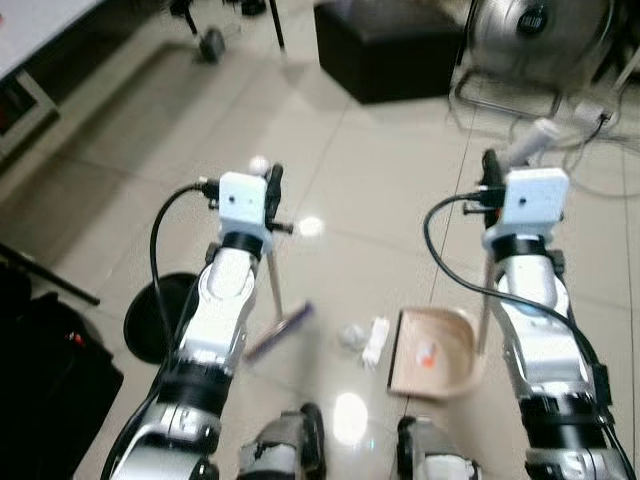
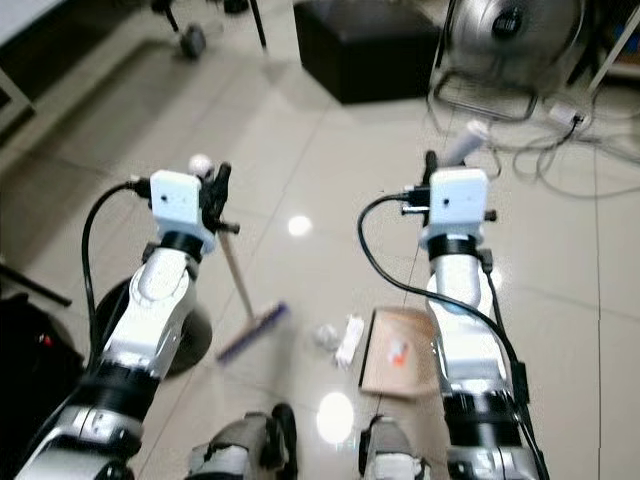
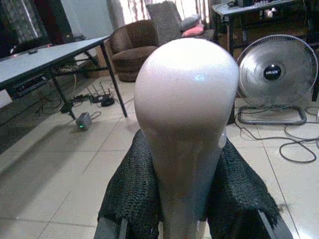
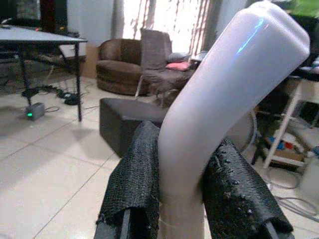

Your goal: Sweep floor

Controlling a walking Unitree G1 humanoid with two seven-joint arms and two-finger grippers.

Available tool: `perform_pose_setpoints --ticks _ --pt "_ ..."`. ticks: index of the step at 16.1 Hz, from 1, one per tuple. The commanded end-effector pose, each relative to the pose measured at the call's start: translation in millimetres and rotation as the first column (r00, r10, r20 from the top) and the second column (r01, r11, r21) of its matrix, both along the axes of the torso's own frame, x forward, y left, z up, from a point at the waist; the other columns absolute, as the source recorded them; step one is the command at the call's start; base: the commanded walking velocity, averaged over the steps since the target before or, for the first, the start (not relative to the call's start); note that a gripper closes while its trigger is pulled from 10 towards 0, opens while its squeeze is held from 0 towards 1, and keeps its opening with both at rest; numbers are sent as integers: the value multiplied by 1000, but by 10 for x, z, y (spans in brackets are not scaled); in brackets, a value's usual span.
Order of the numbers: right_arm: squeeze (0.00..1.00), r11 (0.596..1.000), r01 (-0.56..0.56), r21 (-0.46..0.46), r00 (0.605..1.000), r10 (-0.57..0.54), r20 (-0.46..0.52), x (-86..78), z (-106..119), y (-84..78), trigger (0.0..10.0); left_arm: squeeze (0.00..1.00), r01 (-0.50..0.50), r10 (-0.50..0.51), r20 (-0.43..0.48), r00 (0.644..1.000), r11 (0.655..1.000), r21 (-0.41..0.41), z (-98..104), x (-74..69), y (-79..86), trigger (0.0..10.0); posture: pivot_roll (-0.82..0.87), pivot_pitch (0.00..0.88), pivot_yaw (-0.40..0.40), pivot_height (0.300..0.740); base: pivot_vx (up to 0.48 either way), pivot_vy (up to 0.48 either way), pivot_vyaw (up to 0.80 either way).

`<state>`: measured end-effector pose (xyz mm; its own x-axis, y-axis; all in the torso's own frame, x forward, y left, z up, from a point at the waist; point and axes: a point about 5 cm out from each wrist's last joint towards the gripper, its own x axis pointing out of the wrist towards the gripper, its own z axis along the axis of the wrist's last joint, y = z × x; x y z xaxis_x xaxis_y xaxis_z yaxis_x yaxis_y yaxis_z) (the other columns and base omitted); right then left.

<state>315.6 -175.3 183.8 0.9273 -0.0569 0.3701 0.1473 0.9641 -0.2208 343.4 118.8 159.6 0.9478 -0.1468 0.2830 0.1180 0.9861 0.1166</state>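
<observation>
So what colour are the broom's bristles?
Purple bristles, clearest in the right eye view, on the broom.

We count one broom (image 2: 250, 318); one dustpan (image 1: 432, 352) with one small orange label on it; two pale bits of litter (image 1: 365, 340) on the tiles between them; two grippers, the left gripper (image 3: 187, 199) and the right gripper (image 4: 185, 199), each clamped around a handle; one floor fan (image 1: 540, 35); one black ottoman (image 1: 390, 45); one brown armchair (image 3: 135, 45).
</observation>
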Motion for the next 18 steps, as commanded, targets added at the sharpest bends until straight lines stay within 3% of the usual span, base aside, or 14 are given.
perform_pose_setpoints --ticks 1,7,12,13,16,18 --pt "0 1000 -29 -9 999 29 32 7 17 48 10000 0 -15 15 44 999 1000 -6 48 27 14 10000 52 361 146 740 0 0 0" --pt "0 999 -35 25 999 35 16 132 -163 175 10000 0 8 -5 60 998 999 -47 4 136 -167 10000 64 402 170 740 0 0 0" --pt "0 991 -57 123 998 57 2 170 -256 464 10000 0 -2 4 29 1000 997 -74 -93 158 -324 10000 54 420 167 740 0 0 0" --pt "0 990 -71 120 997 72 -1 167 -278 559 10000 0 -5 7 26 1000 996 -89 -70 178 -404 10000 55 428 166 740 0 0 0" --pt "0 991 -65 114 998 66 -12 165 -311 589 10000 0 -1 5 38 999 994 -108 -6 208 -491 10000 55 429 171 740 0 0 0" --pt "0 993 -47 112 998 52 -34 151 -368 572 10000 0 96 -81 77 994 974 -205 150 219 -676 10000 61 432 173 740 0 0 0"
